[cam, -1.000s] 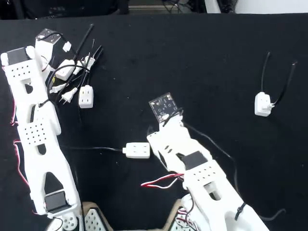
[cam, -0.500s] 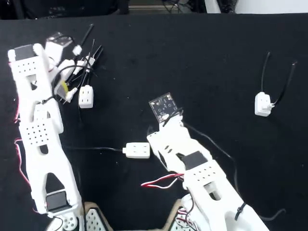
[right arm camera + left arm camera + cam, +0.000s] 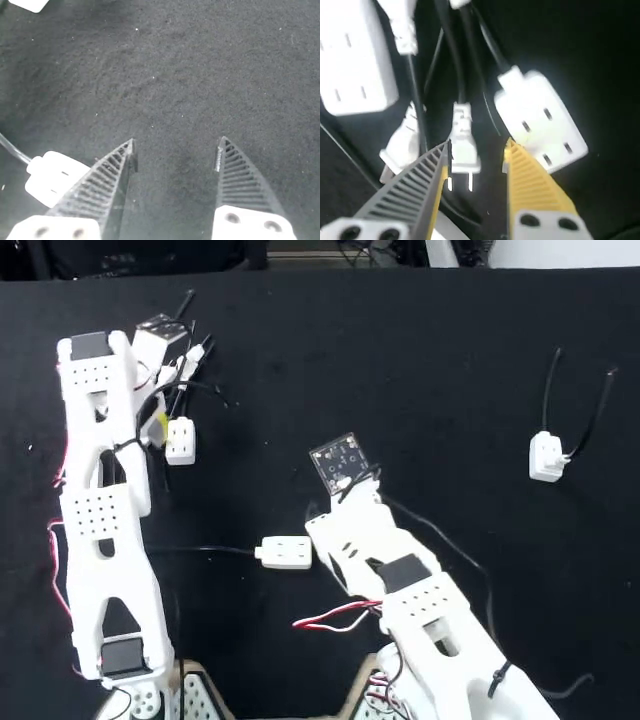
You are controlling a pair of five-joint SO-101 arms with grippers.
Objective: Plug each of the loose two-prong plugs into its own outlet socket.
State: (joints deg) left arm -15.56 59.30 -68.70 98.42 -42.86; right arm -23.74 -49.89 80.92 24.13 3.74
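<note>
the task looks barely begun: the left gripper [image 3: 475,162] stands released, its jaws spread around a loose two-prong plug [image 3: 462,145] that lies between them, hard against the grey finger [image 3: 415,180] and apart from the yellow finger [image 3: 530,180], prongs pointing back toward the wrist. nothing is clenched on it yet. just beside the yellow finger sits a white socket block [image 3: 540,125] with its slots bare, and a second block [image 3: 352,60] lies farther out past the grey finger, also bare. a second plug [image 3: 397,147] rests just outside the grey finger, touching the black cables [image 3: 450,40] that run ahead of the fingertips. the right gripper [image 3: 175,150] is likewise spread and holds nothing, poised over bare black cloth [image 3: 200,60], with a corded socket [image 3: 50,177] just beside 1 finger. well away from both grippers a far socket [image 3: 545,457] lies with 2 cable ends nearby; whether anything is seated in it cannot be told. so, as a judgement, at least 2 plugs are left to seat. room is tight around the left gripper: plugs, cables and blocks crowd both fingers, so closing could snag a cable or nudge the neighbouring plug. the right gripper has open cloth ahead and to its far side.
</note>
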